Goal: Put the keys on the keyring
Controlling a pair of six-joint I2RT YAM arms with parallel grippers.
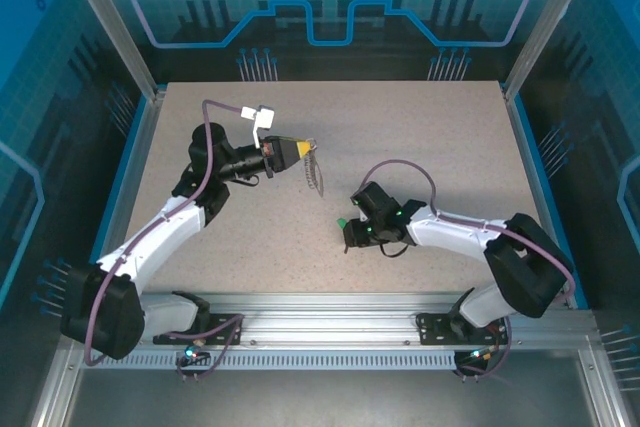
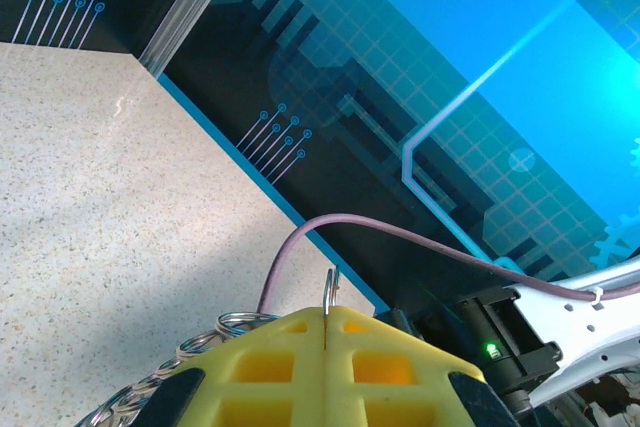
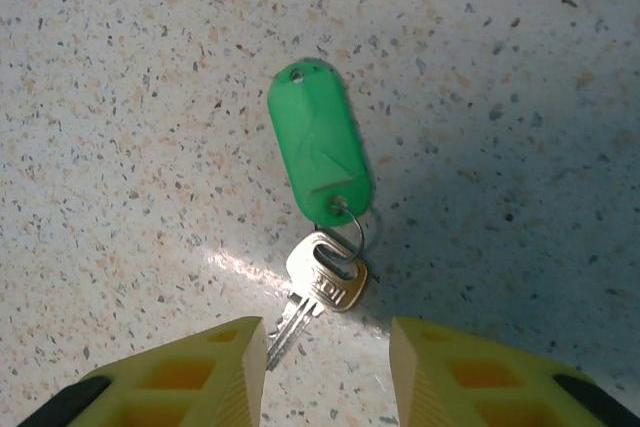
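Observation:
The keys lie flat on the table: a silver key (image 3: pixel 325 277) on a small wire ring with a bright green plastic tag (image 3: pixel 318 142), seen as a green speck (image 1: pixel 342 222) from above. My right gripper (image 3: pixel 328 347) hangs just over them, open. The blade tip sits beside the left yellow finger (image 3: pixel 230 367), and the key's head lies just ahead of the gap. My left gripper (image 2: pixel 328 332) is shut on the keyring (image 2: pixel 330 292), a thin metal loop poking up edge-on from between the fingertips. Its silvery chain (image 2: pixel 190 357) trails off to the left, and from above the chain (image 1: pixel 314 175) dangles over the table.
A purple cable (image 2: pixel 400 232) arcs past the left gripper's tip. The right arm (image 1: pixel 470 232) stretches in from the lower right. The speckled table (image 1: pixel 420 137) is ringed by blue walls and metal posts (image 1: pixel 110 27).

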